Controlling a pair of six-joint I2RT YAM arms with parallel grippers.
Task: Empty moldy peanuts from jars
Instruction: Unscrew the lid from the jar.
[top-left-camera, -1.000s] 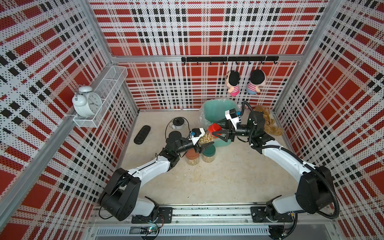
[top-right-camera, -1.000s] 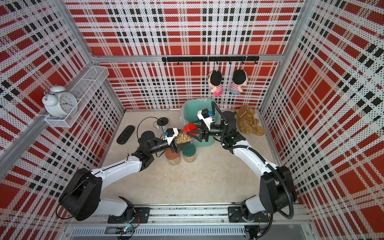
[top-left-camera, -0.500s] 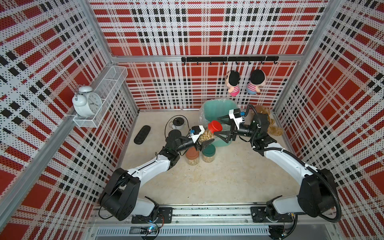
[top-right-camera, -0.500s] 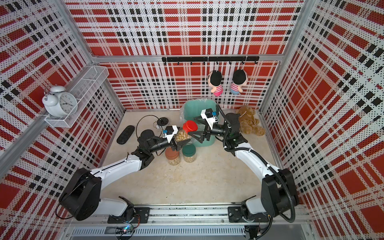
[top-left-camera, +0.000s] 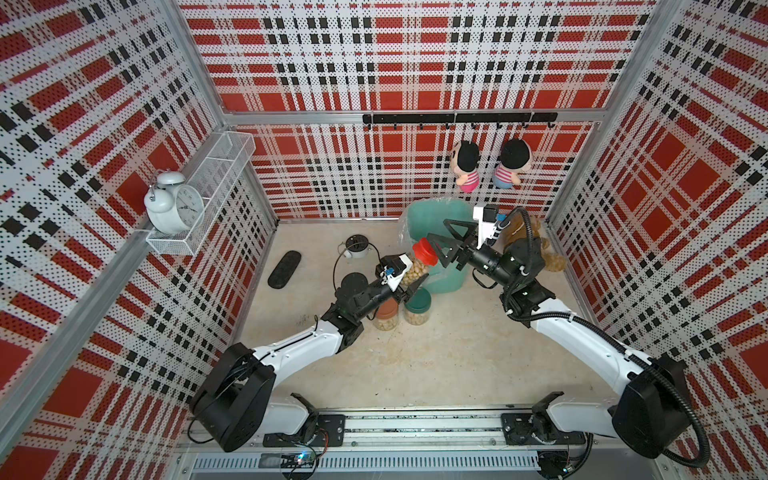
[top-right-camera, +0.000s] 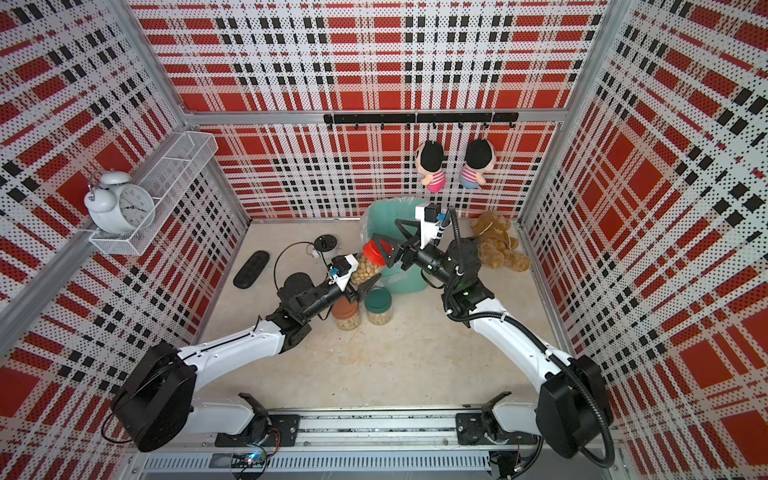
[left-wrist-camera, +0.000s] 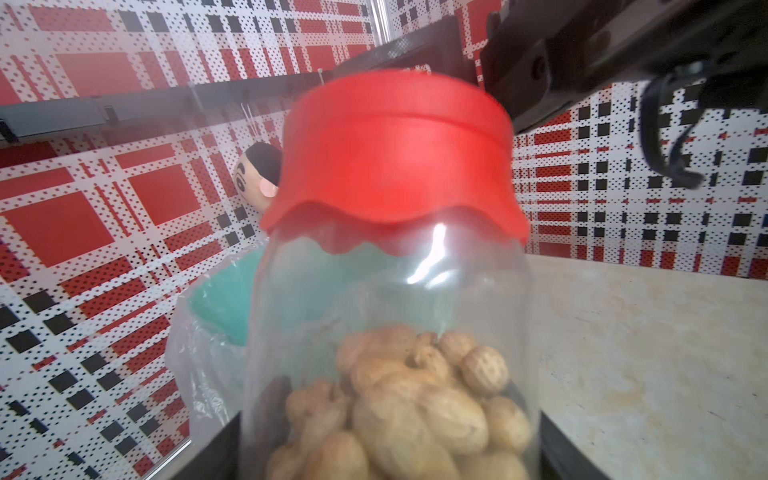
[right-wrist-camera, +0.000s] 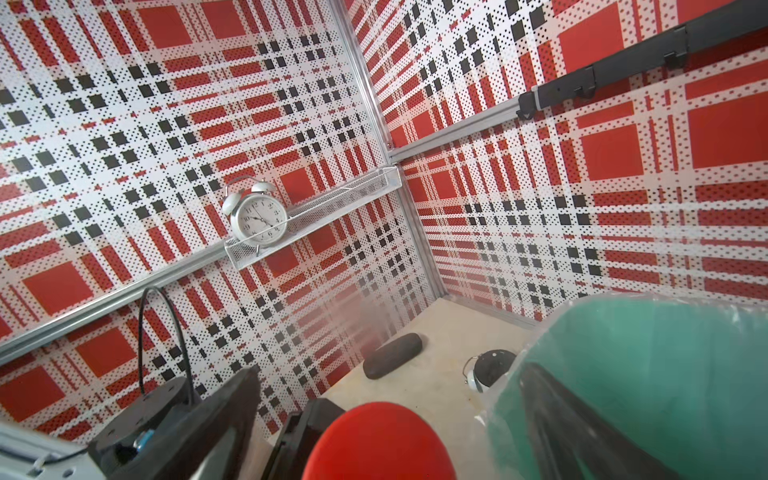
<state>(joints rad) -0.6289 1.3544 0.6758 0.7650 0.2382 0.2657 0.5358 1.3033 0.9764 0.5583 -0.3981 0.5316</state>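
Note:
My left gripper (top-left-camera: 409, 279) is shut on a clear jar (top-left-camera: 415, 270) with a red lid (top-left-camera: 424, 251), held tilted above the table in front of the teal bin (top-left-camera: 451, 282). In the left wrist view the moldy peanuts (left-wrist-camera: 415, 399) fill the jar's lower half and the red lid (left-wrist-camera: 395, 153) sits on it. My right gripper (top-left-camera: 435, 243) is open, its fingers spread on either side of the red lid (right-wrist-camera: 380, 440) without touching it. A brown-lidded jar (top-left-camera: 386, 309) and a green-lidded jar (top-left-camera: 417, 301) stand on the table below, both holding peanuts.
The teal bin (top-right-camera: 399, 282) has a clear plastic liner. A black case (top-left-camera: 284, 269) and a small round black device (top-left-camera: 357, 245) with a cable lie at the back left. A teddy bear (top-left-camera: 548, 253) sits by the right wall. Two dolls (top-left-camera: 467, 166) hang behind.
My right gripper was shut on the red lid, then opened wide and drew back a little. The lid stays on the jar. The left gripper keeps its hold.

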